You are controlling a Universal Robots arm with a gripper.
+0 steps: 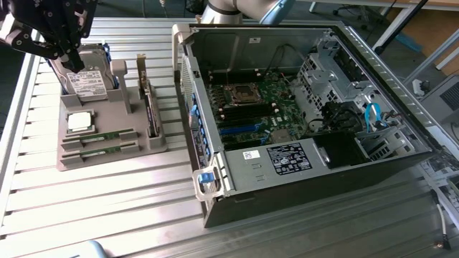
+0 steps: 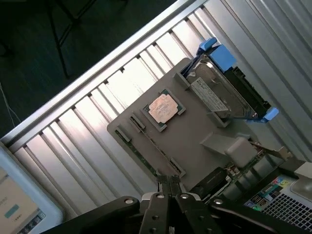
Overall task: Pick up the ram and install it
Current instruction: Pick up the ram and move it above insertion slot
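1. Ram sticks [image 1: 100, 135], two alike, stood on edge in side-by-side grooves at the end of the grey holder [image 1: 107, 121] farthest from the hard drive [image 1: 86, 80]. Both were untouched, with open air above them. The upright expansion card [image 1: 149, 110] stood close along the exterior view's right of them.
2. Gripper [image 1: 72, 65] hung high over the holder's ram-stick end, above the sticks. Its fingers were pressed together with nothing between them.
3. In the holder, the hard drive stood on edge in its blue rails. The silver processor [image 1: 79, 121] sat in a square pocket between the drive and the sticks.
4. The computer case [image 1: 222, 166] lay on its side with its panel off, just beside the holder on the exterior view's right. Its green motherboard [image 1: 265, 102] lay exposed inside, next to cables and a metal drive cage.
5. Everything rested on a slatted metal table [image 1: 107, 204]. In the wrist view, dark floor showed beyond the table's edge.
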